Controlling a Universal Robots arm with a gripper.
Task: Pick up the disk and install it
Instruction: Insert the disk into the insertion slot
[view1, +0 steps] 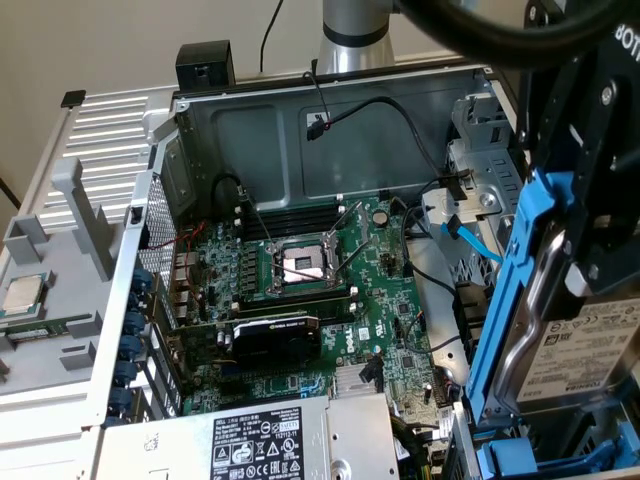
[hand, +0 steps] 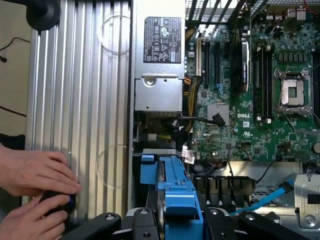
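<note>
Tool (hand: 175, 226) grips the disk (view1: 585, 350), its black jaws closed on either side of the blue carrier frame (view1: 505, 310) clipped around the drive. The disk is lifted off any surface and held on edge, with its white label facing outward. It hangs at the exterior view's right, over the side of the open computer case (view1: 330, 130) where the metal drive cage (view1: 480, 190) and a loose blue cable (view1: 470, 238) sit. Holding it edgewise probably lets the slim carrier line up with a narrow bay rather than lie flat across the parts below. It is not yet seated.

The motherboard (view1: 330, 290) with its open processor socket (view1: 300, 262) lies well apart from the disk, as does the grey power-supply box (view1: 260, 440). In the wrist view, a person's hands (hand: 35, 172) rest on a black knob (hand: 57, 202) at the edge of a ribbed metal panel (hand: 85, 100) beside the case, well apart from the tool; their purpose is unclear.
</note>
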